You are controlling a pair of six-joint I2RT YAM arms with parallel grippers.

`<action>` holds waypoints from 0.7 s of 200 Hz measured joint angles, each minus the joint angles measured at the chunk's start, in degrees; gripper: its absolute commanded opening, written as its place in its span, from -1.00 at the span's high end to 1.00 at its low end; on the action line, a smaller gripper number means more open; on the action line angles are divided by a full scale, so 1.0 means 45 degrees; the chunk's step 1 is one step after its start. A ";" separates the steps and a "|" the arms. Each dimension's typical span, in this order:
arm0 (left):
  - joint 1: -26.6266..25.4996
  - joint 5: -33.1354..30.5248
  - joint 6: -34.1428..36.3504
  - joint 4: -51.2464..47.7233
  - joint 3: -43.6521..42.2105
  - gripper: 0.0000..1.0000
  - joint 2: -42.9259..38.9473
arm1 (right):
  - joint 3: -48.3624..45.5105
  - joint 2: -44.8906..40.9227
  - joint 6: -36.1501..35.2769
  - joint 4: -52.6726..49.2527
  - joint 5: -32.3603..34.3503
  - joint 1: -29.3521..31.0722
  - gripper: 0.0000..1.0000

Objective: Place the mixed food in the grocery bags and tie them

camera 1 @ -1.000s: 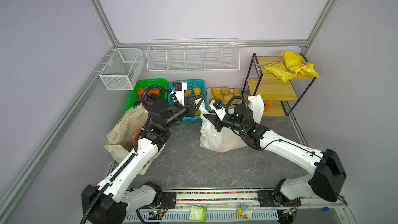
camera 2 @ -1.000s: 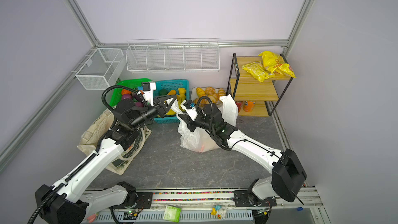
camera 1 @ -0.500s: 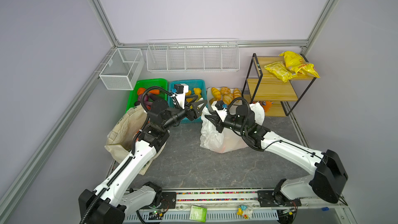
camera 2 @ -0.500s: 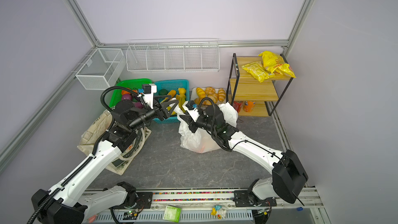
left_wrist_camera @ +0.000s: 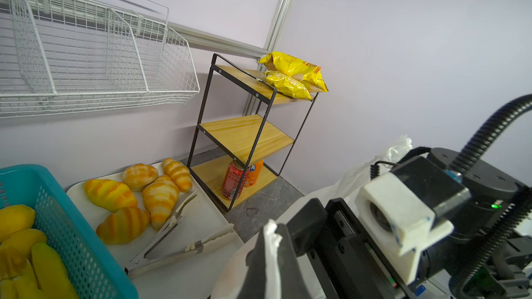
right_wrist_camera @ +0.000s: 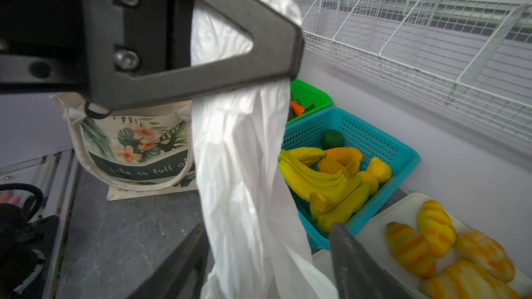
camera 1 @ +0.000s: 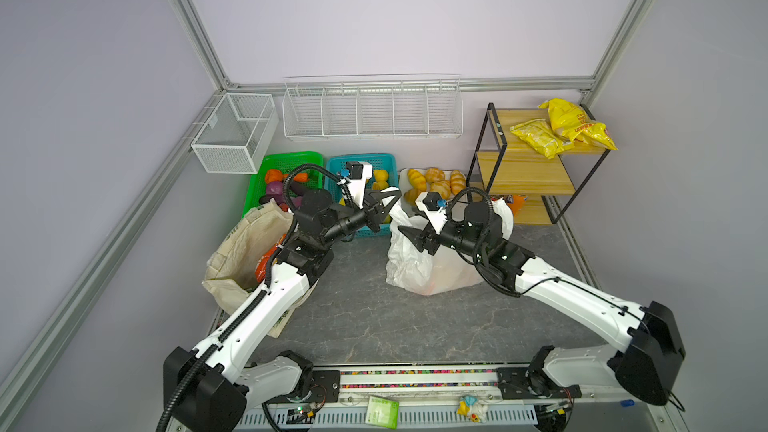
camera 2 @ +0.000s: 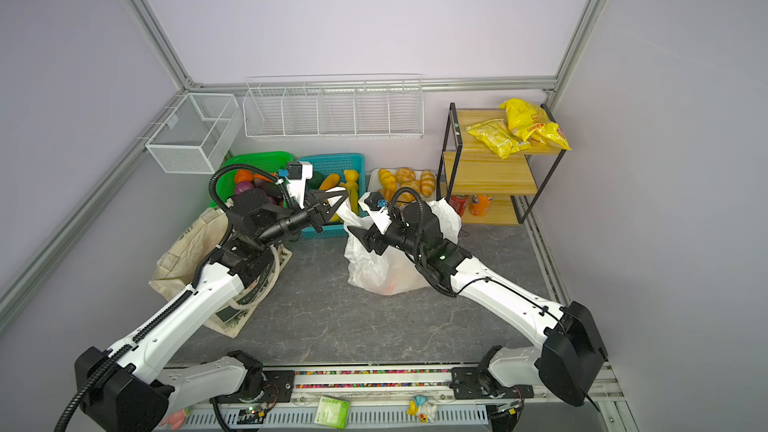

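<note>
Plastic bag (camera 1: 417,272): thin, soft, slippery. Pinched by handle strip (right_wrist_camera: 239,145) in left gripper (camera 1: 390,203); right gripper (right_wrist_camera: 267,227) wide around strip. Grab there.

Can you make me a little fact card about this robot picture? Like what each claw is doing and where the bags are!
Left claw: shut, pinching a twisted strip of the white plastic bag
Right claw: open, fingers either side of that strip, not squeezing
White plastic bag: sitting on the grey floor, something orange inside
Canvas tote: beside the left arm, something red inside
By the wall: blue basket of toy fruit, tray of croissants
</note>
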 measured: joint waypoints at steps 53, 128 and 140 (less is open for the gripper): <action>-0.0058 -0.0034 -0.0665 0.0272 -0.0117 1.00 -0.0223 | 0.0262 0.0461 -0.0219 0.0423 0.0529 0.0461 -0.98; -0.0073 -0.0199 -0.1647 0.0719 -0.0364 1.00 -0.0311 | -0.0306 0.2297 0.0884 0.3303 0.1739 0.0432 -0.16; -0.0112 -0.0374 -0.1763 0.0695 -0.0418 1.00 -0.0311 | -0.0913 0.2302 0.1030 0.3716 0.1734 0.0427 -0.06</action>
